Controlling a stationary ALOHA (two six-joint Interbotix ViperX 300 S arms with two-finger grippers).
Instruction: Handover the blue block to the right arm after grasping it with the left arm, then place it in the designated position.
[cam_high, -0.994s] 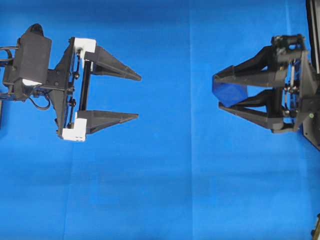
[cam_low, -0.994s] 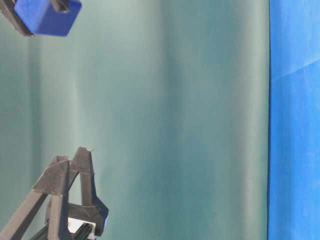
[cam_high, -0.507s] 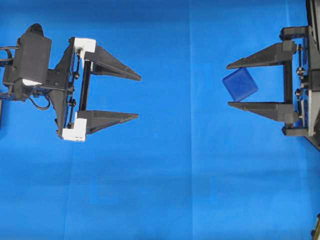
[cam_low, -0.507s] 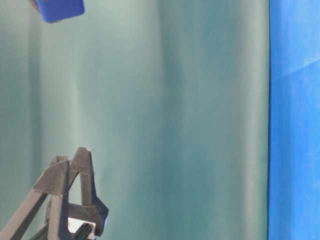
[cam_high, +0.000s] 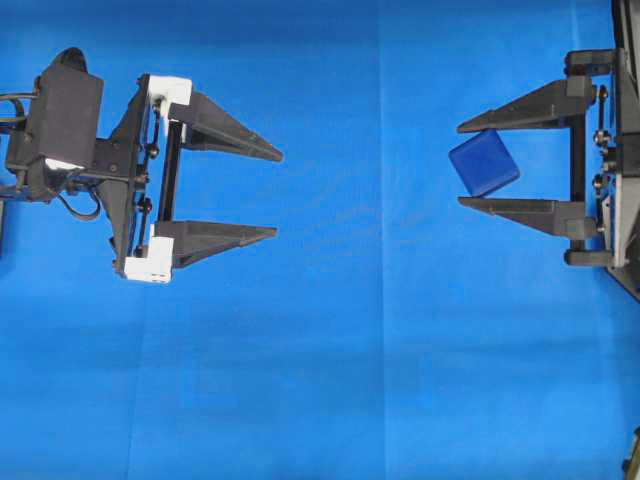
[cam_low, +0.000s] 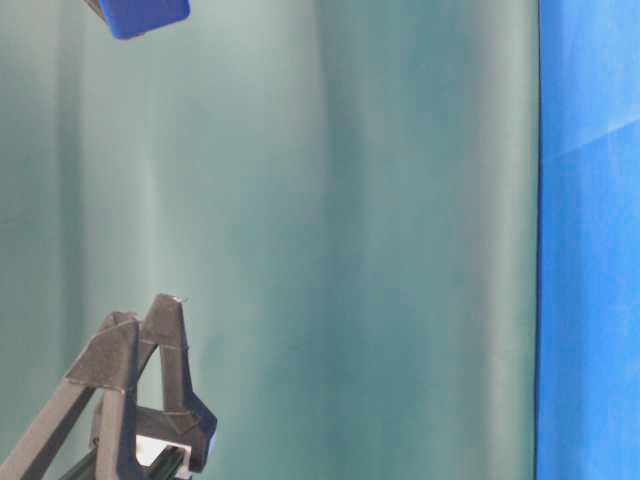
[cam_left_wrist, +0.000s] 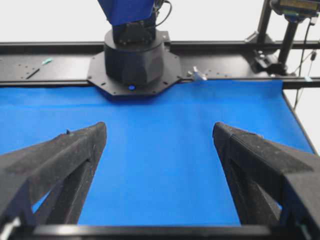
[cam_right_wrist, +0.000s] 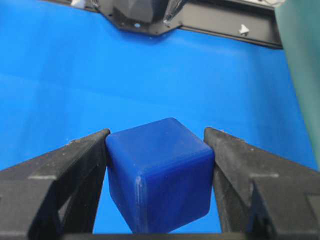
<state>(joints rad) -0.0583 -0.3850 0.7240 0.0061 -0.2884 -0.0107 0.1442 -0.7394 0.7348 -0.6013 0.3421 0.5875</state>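
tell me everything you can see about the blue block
The blue block is a small dark-blue cube with rounded edges and a smooth, slightly glossy, plastic-looking surface, a shade darker than the cloth. It sits clamped between the two dark fingers of the right gripper, one finger on each opposite edge. From overhead it is rotated, corners pointing along the fingers. It appears held clear of the cloth.

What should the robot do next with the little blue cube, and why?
Probably lower it toward the blue cloth to set it down. The right pincer already squeezes the blue block between both fingers, and the left pincer stands open and apart, so the handover looks done.
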